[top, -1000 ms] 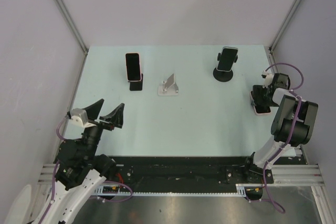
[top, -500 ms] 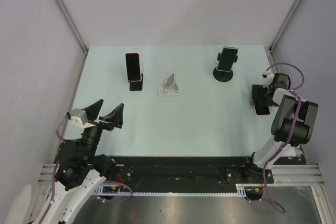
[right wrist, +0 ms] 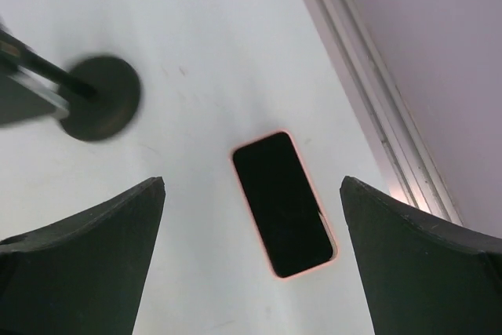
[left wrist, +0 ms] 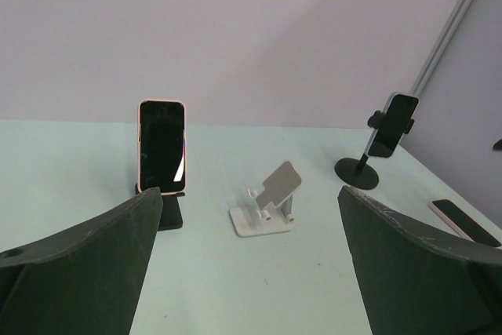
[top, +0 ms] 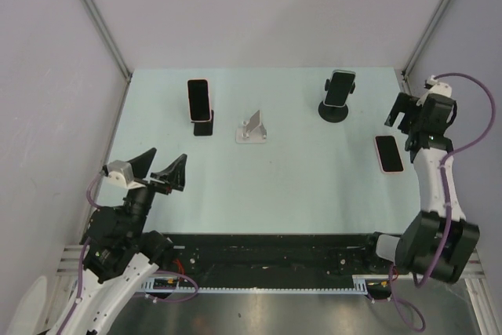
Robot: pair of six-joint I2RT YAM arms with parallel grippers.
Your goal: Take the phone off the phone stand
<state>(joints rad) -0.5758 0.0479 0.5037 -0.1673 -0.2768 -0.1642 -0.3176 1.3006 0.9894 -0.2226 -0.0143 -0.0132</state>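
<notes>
No readable text, label, brand or number appears in any view.

Left arm (top: 118,233): lower left of frame, folded low. Left gripper (top: 165,161): raised, jaws spread wide, holding nothing.
Right arm (top: 435,186): along the right edge, stretched upward. Right gripper (top: 401,114): upper right, jaws wide apart, empty.

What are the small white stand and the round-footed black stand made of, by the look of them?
White stand: thin flat plates, matte and even, so plastic or painted metal; I cannot tell which. Black stand: dull black disc foot and slim stem, probably plastic or coated metal.
</notes>
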